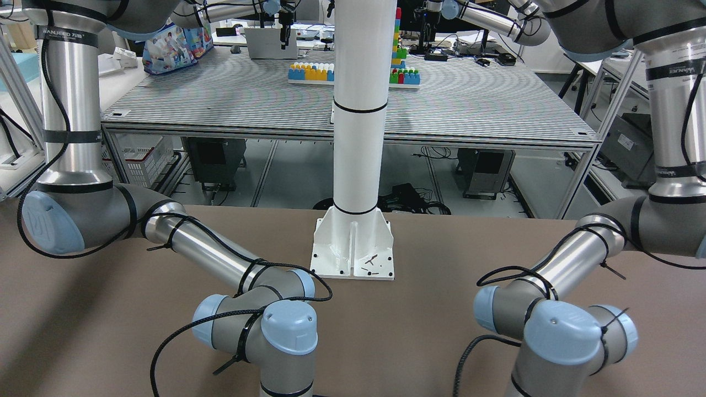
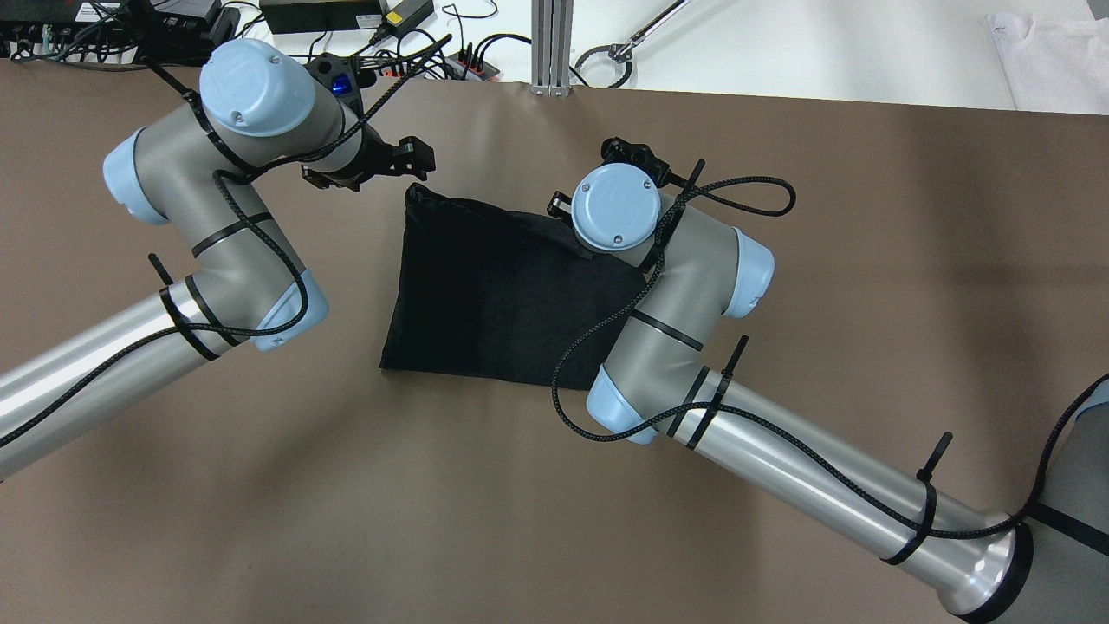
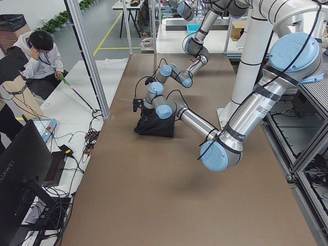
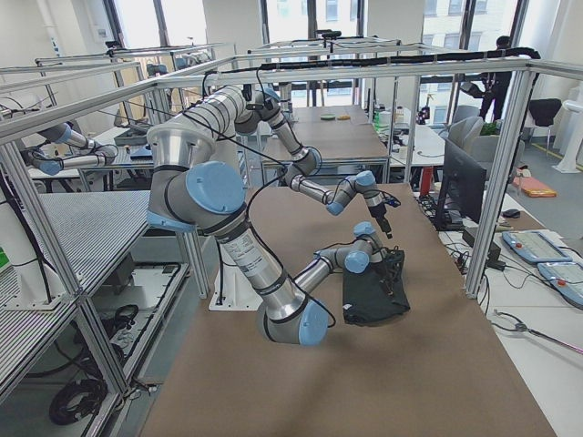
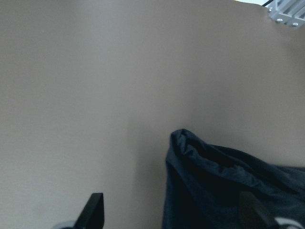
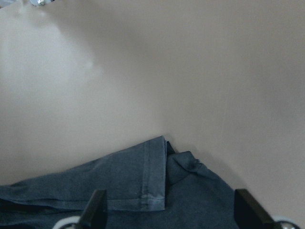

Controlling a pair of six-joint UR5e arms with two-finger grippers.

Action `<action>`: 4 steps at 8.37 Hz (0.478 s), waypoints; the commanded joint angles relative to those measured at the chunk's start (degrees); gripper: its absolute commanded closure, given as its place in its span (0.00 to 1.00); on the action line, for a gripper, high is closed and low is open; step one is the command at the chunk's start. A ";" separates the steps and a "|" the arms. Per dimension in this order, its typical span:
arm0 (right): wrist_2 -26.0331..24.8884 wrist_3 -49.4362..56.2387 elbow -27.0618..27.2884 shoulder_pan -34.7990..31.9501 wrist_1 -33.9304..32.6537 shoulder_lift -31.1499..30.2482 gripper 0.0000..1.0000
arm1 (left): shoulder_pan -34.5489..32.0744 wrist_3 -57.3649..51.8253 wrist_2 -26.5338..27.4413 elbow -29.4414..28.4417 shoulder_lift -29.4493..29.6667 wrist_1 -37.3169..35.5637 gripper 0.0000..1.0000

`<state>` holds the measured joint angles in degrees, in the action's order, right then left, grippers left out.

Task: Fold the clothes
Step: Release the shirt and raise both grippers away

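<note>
Left pincer [image 5: 174, 215]: fingertips spread, only the tips in frame.
Clothes [image 2: 494, 295]: one black piece lying on the brown surface [image 2: 260, 485]. Its bunched corner lay just ahead of that pincer, and its long axis ran from pincer to pincer. The right end was hidden under the right arm.
Right pincer [image 6: 170, 212]: spread over the hemmed corner, hidden beneath its own wrist in the overhead view.
Monitor [image 3: 20, 169]: marked "HUAWEI".

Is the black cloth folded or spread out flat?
Folded: the black cloth shows a hemmed layer lying over another in the right wrist view.
</note>
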<state>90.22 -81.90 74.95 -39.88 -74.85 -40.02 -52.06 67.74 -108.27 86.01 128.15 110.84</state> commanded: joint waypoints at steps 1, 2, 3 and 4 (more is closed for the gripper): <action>4.43 19.27 4.47 -4.74 -4.48 -5.83 0.06 | -6.62 -15.89 -2.38 9.49 -14.97 -0.19 0.00; 4.61 29.77 11.21 -7.12 -9.04 -11.78 0.06 | -10.31 -22.58 -2.99 11.62 -20.26 -0.19 0.00; 4.53 39.79 18.49 -10.53 -13.18 -18.45 0.06 | -14.35 -28.83 -4.13 12.16 -24.05 -0.19 0.00; 4.53 51.46 25.79 -15.18 -16.78 -26.00 0.06 | -19.69 -38.81 -5.10 11.99 -27.40 -0.27 0.00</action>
<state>94.52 -50.74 87.69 -47.84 -84.41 -53.21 -63.21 44.47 -111.62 96.80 108.19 110.64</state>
